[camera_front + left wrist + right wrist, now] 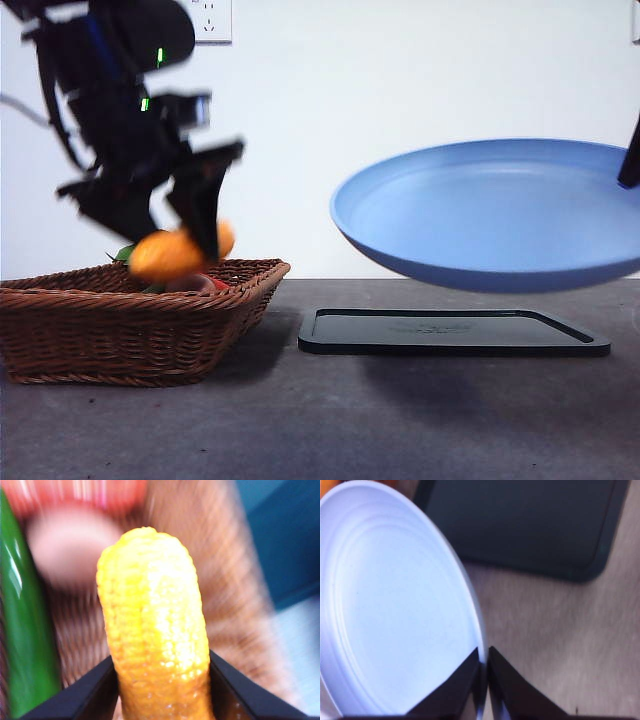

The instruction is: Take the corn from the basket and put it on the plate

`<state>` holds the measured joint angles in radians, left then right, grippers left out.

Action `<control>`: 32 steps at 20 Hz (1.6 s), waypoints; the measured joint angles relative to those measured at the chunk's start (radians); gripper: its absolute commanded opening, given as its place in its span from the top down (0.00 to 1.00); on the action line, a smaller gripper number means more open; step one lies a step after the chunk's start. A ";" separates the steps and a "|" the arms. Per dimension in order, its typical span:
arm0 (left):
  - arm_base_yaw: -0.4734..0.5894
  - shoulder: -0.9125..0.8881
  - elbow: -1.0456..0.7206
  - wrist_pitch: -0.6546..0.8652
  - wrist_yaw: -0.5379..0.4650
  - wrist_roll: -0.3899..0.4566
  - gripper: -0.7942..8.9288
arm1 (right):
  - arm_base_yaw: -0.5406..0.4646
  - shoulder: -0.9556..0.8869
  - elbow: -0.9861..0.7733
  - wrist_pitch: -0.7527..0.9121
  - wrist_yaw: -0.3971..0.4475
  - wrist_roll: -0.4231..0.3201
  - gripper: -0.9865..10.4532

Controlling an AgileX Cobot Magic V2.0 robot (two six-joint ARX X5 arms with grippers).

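Note:
My left gripper [185, 235] is shut on the corn [170, 254], an orange-yellow ridged cob, and holds it just above the wicker basket [120, 330] at the left. In the left wrist view the corn [155, 635] fills the gap between the black jaws, with the basket's weave [235, 605] blurred behind it. The light-blue plate [490, 215] hangs tilted in the air at the right, above the table. My right gripper [484, 667] is shut on the plate's rim [470, 605].
A flat black tray [450, 332] lies on the table under the plate. In the basket lie a green vegetable [22, 640], a pinkish round item [70, 545] and a red one [75, 495].

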<state>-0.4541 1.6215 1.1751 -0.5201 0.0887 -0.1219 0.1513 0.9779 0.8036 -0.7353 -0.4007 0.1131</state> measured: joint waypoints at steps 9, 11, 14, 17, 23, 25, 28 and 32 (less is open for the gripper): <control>-0.107 -0.085 0.114 0.042 0.237 -0.050 0.70 | -0.002 0.280 0.000 0.200 -0.104 0.128 0.91; -0.159 -0.085 0.114 0.043 0.240 -0.045 0.70 | -0.011 0.341 0.000 0.238 -0.174 0.156 0.91; -0.233 -0.071 0.114 0.048 0.241 -0.011 0.70 | -0.023 0.397 0.000 0.254 -0.242 0.176 0.91; -0.281 -0.016 0.114 0.046 0.242 0.047 0.70 | -0.025 0.406 0.000 0.268 -0.269 0.183 0.91; -0.306 0.081 0.114 0.045 0.241 0.106 0.69 | -0.025 0.406 0.000 0.269 -0.306 0.183 0.91; -0.306 0.106 0.114 0.039 0.240 0.108 0.65 | -0.025 0.406 0.000 0.269 -0.307 0.183 0.91; -0.310 0.107 0.114 0.041 0.241 0.113 0.55 | -0.025 0.406 0.000 0.269 -0.311 0.183 0.91; -0.312 0.107 0.114 0.038 0.242 0.116 0.53 | -0.025 0.406 0.000 0.269 -0.309 0.183 0.91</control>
<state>-0.7666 1.7287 1.2892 -0.4820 0.3305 -0.0055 0.1261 1.3842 0.8036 -0.4664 -0.7097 0.2962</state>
